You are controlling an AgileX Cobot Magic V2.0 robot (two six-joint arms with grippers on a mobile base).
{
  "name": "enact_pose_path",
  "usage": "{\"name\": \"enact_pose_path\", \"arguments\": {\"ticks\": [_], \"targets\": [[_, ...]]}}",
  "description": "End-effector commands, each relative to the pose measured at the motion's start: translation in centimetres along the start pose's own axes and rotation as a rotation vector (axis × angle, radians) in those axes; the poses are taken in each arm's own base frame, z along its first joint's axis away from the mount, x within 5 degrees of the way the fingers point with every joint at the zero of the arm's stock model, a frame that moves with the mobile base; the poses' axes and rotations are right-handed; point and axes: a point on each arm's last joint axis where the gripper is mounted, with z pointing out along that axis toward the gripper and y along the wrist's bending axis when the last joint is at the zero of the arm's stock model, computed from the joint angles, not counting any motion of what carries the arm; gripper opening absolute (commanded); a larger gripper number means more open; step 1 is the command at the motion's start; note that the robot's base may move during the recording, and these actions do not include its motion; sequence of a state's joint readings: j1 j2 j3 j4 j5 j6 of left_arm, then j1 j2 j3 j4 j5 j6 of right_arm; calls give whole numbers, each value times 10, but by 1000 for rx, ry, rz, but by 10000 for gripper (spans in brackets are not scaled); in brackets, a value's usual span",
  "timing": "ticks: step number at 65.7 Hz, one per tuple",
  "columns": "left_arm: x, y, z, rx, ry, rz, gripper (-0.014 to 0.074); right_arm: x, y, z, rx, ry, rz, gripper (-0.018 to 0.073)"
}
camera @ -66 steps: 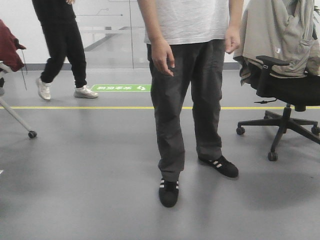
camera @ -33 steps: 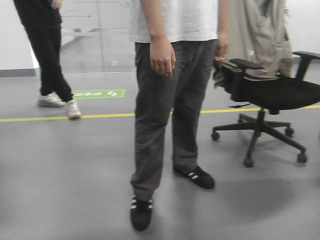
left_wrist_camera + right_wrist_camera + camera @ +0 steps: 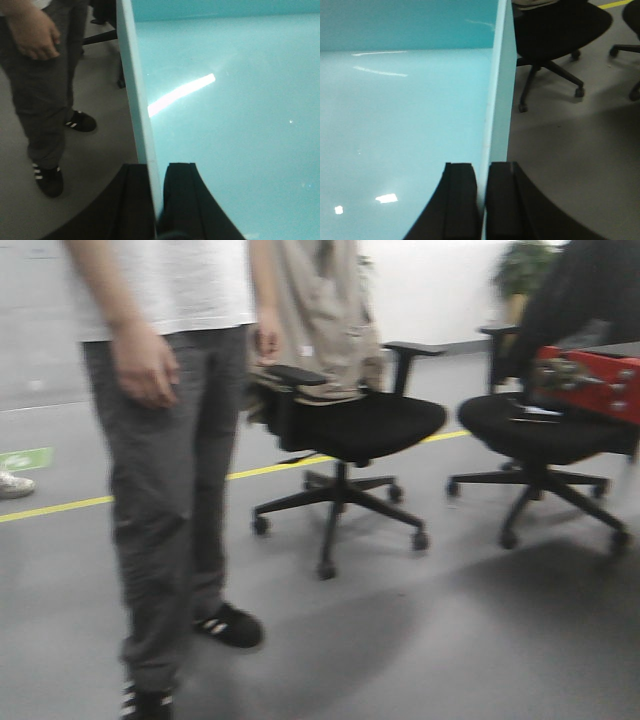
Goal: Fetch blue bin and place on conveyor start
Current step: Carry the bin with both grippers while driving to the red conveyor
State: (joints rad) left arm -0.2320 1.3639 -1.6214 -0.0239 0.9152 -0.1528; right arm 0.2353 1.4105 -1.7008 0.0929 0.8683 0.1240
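The left hand (image 3: 155,167) was clamped on the left wall of the blue bin (image 3: 240,110), with a person (image 3: 40,85) standing beyond. The right hand (image 3: 482,167) pinched its right wall, near an office chair (image 3: 555,25).

The blue bin (image 3: 230,115) overruns both wrist views; the bystander (image 3: 165,460) shows blurred, head cropped.

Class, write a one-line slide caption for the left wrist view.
Left gripper clamps the side wall of the blue bin, with a bystander standing on the grey floor beside it.
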Motion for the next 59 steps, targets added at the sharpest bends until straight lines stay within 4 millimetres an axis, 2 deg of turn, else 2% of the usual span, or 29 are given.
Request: {"name": "enact_pose_path", "arguments": {"ticks": [1, 59], "targets": [[-5, 3, -6, -27, -45, 34, -111, -9, -5, -9, 41, -77, -50, -152], [-5, 4, -6, -29, -45, 33, -111, -9, -5, -9, 41, -77, -50, -152]]}}
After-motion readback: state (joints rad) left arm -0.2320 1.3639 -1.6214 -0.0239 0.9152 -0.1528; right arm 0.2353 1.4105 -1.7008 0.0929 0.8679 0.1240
